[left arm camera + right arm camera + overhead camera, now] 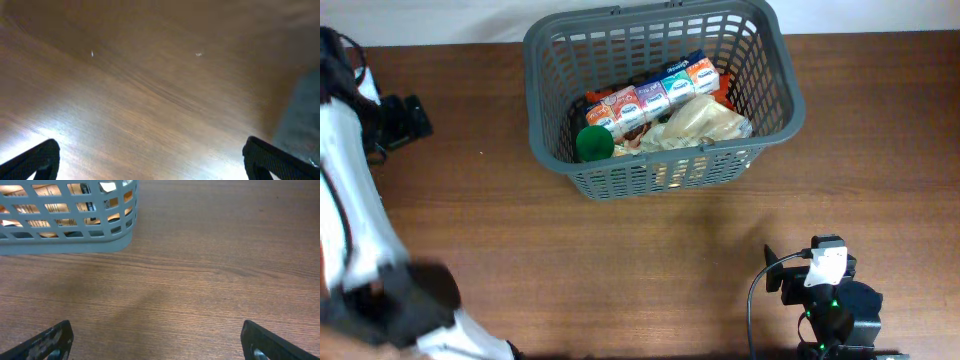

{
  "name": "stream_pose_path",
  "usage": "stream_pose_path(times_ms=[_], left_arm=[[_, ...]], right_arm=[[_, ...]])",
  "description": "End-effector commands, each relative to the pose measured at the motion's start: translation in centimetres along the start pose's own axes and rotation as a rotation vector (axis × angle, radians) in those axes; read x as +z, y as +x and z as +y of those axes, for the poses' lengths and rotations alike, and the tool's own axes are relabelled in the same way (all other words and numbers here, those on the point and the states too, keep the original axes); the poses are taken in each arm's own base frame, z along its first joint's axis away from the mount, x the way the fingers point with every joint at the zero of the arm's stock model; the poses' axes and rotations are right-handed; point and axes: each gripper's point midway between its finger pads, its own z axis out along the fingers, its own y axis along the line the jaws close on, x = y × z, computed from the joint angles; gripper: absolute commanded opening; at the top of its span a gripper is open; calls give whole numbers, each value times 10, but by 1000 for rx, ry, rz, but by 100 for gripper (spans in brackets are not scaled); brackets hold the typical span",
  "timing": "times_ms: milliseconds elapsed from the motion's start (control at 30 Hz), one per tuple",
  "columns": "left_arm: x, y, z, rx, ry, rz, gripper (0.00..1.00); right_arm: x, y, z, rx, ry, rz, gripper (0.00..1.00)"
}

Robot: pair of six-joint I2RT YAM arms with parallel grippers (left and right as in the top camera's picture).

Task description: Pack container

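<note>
Worktop (620, 250) open mid frame, below basket (660, 178). Basket top open: goods (665, 105) fill lower half, upper half free. Left arm (345, 190) blocks left edge.

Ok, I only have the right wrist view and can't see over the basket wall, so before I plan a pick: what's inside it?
Observer: The basket holds a row of small cartons along its far side.
Operator: Anything soft in there that I could crush?
Observer: Yes, a clear bag of pale contents lies in front of the cartons, toward the right.
Operator: Is the left hand carrying anything?
Observer: No, the left hand is open above the table, holding nothing.
</note>
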Motion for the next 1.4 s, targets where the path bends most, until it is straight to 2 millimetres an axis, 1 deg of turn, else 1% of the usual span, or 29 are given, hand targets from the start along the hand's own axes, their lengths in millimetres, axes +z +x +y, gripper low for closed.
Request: stream_pose_path(times_ms=[0, 33, 100, 233, 300, 367, 400, 467, 533, 700, 800, 833, 933, 1100, 1233, 1367], left_arm=[[-65, 28, -4, 67, -44, -195, 99], [-73, 31, -4, 71, -59, -256, 99], [-87, 34, -10, 79, -50, -389, 99], [-116, 35, -41, 94, 64, -759, 99], [-130, 42, -57, 96, 145, -952, 99], [-134, 54, -65, 90, 205, -1085, 99], [-132, 62, -68, 84, 233, -1148, 99], [-118, 83, -67, 73, 268, -1227, 99], [-95, 104, -66, 73, 283, -1246, 99], [-34, 149, -67, 105, 301, -1204, 99], [-12, 165, -69, 126, 306, -1167, 99], [0, 172, -69, 137, 303, -1139, 99], [14, 182, -67, 147, 296, -1108, 99], [27, 193, -65, 153, 290, -1087, 99], [32, 195, -65, 155, 292, -1085, 99], [32, 195, -65, 154, 290, -1087, 99]], right_arm=[[0, 0, 1, 0, -1, -7, 99], [0, 0, 1, 0, -1, -8, 99], [0, 0, 1, 0, -1, -7, 99], [0, 0, 1, 0, -1, -7, 99], [0, 0, 1, 0, -1, -7, 99], [0, 0, 1, 0, -1, -7, 99], [0, 0, 1, 0, -1, -7, 99], [0, 0, 1, 0, -1, -7, 99], [0, 0, 1, 0, -1, -7, 99], [0, 0, 1, 0, -1, -7, 99], [0, 0, 1, 0, -1, -7, 99], [0, 0, 1, 0, -1, -7, 99], [0, 0, 1, 0, -1, -7, 99], [0, 0, 1, 0, -1, -7, 99], [0, 0, 1, 0, -1, -8, 99], [0, 0, 1, 0, -1, -7, 99]])
